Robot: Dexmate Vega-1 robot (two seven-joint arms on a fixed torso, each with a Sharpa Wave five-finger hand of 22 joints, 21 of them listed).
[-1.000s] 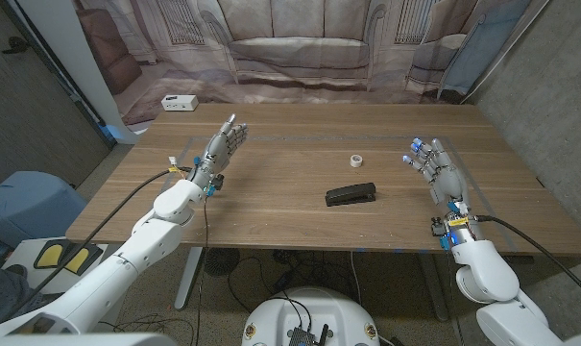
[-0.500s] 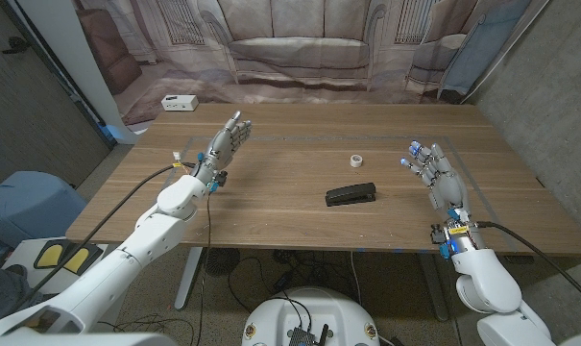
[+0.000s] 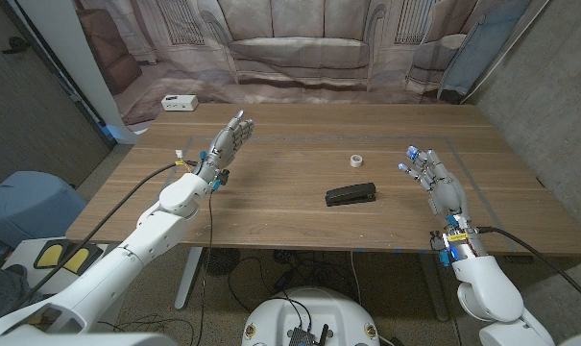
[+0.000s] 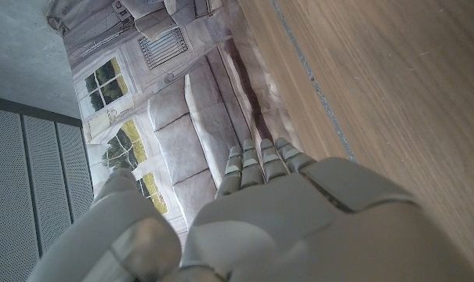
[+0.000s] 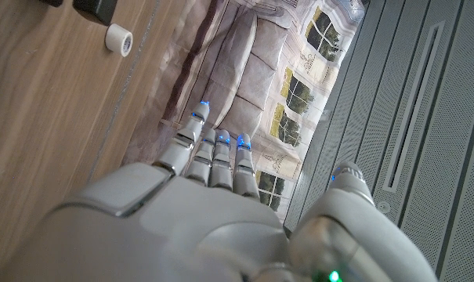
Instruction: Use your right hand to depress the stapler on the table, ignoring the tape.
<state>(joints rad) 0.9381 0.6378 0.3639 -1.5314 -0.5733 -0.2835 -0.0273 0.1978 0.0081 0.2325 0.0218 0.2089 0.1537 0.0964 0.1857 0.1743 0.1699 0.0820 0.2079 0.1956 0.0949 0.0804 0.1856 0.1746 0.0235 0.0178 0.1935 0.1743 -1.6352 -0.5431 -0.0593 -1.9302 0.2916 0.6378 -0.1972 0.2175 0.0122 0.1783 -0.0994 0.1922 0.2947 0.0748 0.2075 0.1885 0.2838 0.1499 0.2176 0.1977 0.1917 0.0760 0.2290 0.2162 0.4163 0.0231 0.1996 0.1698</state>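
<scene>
Stapler lies near the middle of the table, a flat black bar with its long axis running roughly across the table, the end toward the robot's right tipped slightly farther back. Just behind it, apart from it, sits the small white tape, which is to be left alone.

The right hand is raised above the table on the stapler's right, empty, fingers extended and slightly spread, pointing away from the robot. From that hand the stapler lies inward, toward the table's centre, and a little nearer the front edge. The left hand is also empty with fingers straight, held up over the far left side, farther from the stapler than the right one.

So I'd judge the coming move is a sideways sweep inward, then down onto the stapler's top, keeping in front of the tape.
</scene>
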